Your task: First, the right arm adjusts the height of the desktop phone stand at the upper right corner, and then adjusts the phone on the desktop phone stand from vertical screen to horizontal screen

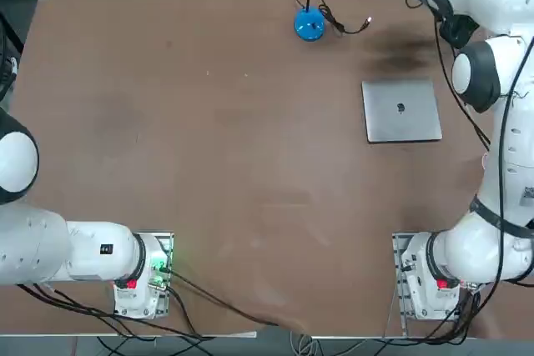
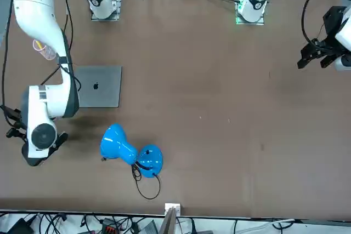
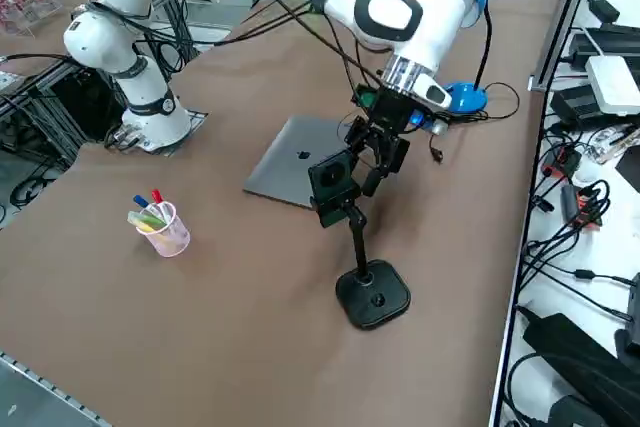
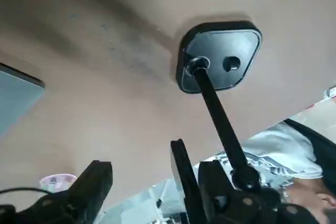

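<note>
**End effector open beside the phone on its stand**

The white jointed right arm [image 3: 400, 17] holds its black two-finger end effector [image 3: 375, 152] with fingers spread wide, gripping nothing. Just beside it sits the small black rectangular phone [image 3: 330, 182], mounted atop the thin slanted pole of the black desktop phone stand [image 3: 372, 295]. The stand's rounded-square base rests on the brown surface [image 3: 230, 297] below the end effector. A flat silver-grey laptop [image 3: 290, 167] lies close behind.

Overhead and front cameras face opposite ways and share the laptop [image 1: 401, 111]. The side camera looks diagonally; the wrist camera sits close above the desktop phone stand [image 4: 220, 59].
</note>
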You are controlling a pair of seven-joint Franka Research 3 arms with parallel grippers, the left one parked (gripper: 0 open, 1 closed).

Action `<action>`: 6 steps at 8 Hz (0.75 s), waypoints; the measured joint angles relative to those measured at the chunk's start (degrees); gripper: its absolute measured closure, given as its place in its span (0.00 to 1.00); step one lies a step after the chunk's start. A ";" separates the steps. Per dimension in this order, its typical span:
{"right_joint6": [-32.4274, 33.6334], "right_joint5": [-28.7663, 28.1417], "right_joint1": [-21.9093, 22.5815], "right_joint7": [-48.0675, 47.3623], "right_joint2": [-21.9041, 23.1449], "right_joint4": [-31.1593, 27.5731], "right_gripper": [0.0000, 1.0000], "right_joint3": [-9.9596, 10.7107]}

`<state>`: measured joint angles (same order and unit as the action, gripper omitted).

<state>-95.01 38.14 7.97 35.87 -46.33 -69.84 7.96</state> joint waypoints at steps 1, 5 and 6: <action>-0.12 1.33 0.58 0.64 -0.67 -0.03 0.00 -0.01; -0.37 9.20 1.24 0.73 -3.21 -0.01 0.06 0.08; -0.37 10.48 1.17 0.73 -3.60 0.02 0.08 0.15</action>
<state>-95.39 48.62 9.14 36.60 -49.93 -69.82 8.11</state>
